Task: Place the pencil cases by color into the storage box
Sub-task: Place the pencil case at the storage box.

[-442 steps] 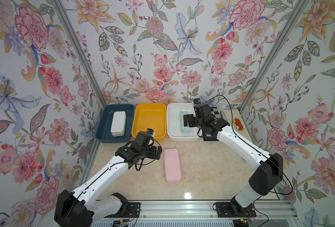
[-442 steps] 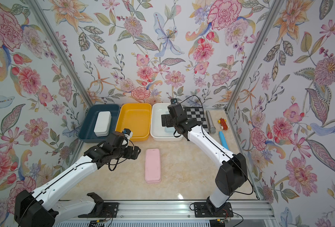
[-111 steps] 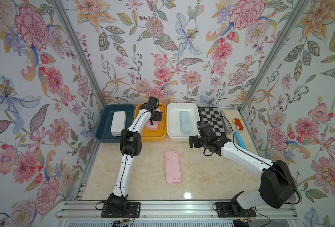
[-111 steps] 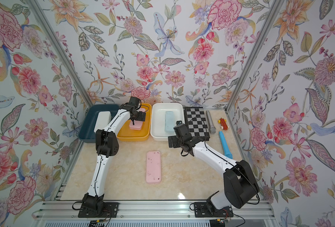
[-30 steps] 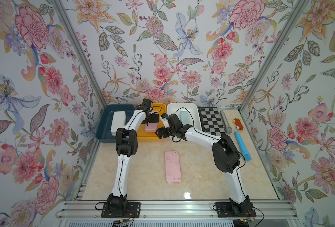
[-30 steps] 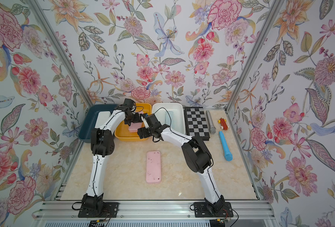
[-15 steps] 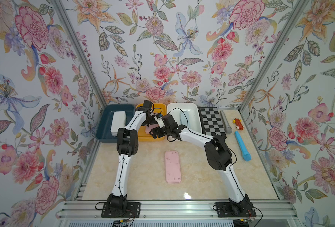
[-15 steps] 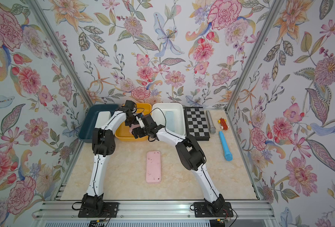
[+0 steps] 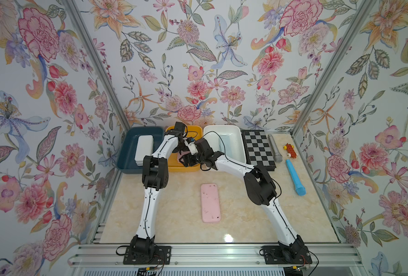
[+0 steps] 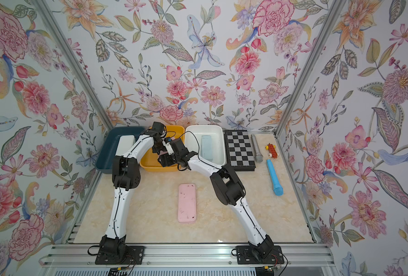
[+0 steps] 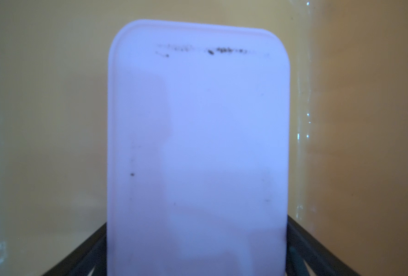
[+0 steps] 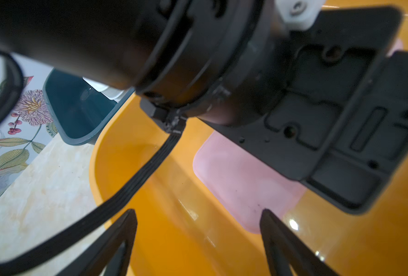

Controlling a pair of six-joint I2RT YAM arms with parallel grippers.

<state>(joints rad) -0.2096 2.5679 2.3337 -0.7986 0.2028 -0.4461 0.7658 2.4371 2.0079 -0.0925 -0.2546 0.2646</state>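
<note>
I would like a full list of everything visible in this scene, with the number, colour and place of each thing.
bins: 3, dark blue bin, yellow bin, white bin, in a row at the table's far edge
white pencil cases: stack, number unclear, white, in the dark blue bin
pink pencil case in bin: 1, pink, on the yellow bin's floor
pink pencil case on table: 1, pink, mid-table
light blue pencil case: 1, light blue, in the white bin
chessboard: 1, black and white, right of the white bin
grey stick: 1, grey, beside the chessboard
blue stick: 1, bright blue, near the right wall
toy car: 1, red, far right corner
left gripper: 1, black, open, at the pink pencil case in bin
right gripper: 1, black, open, over the yellow bin
</note>
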